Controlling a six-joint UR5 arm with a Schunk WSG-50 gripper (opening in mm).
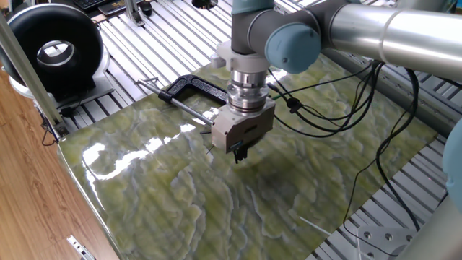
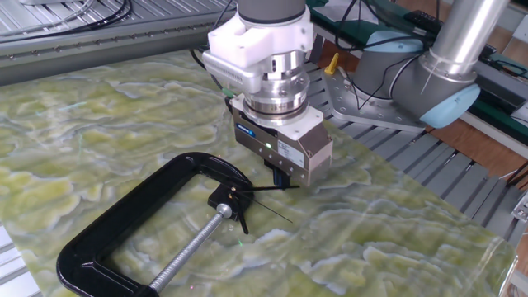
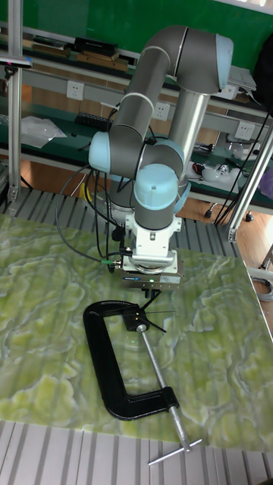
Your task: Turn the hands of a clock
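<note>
The clock point(image 2: 236, 195) is a small black hub held in the jaw of a black C-clamp point(image 2: 124, 223) lying on the green marbled mat. Thin black hands fan out from the hub. The long hand point(image 2: 268, 189) points right and meets my fingertips, a finer hand point(image 2: 272, 212) runs lower right, and a short one point(image 2: 244, 221) points down. My gripper point(image 2: 280, 180) hangs just right of the hub with its dark fingers pressed together and tips low against the long hand. In the one fixed view the gripper point(image 1: 239, 153) covers most of the clock. The tall fixed view shows the gripper point(image 3: 151, 292) above the hub point(image 3: 143, 317).
A round black ring-shaped device point(image 1: 54, 50) stands at the far left on the slotted aluminium table. A thin white stick point(image 1: 317, 220) lies near the mat's right edge. Black cables point(image 1: 339, 108) trail from the wrist. The clamp's silvery screw rod point(image 3: 158, 367) ends in a cross handle point(image 3: 174, 451).
</note>
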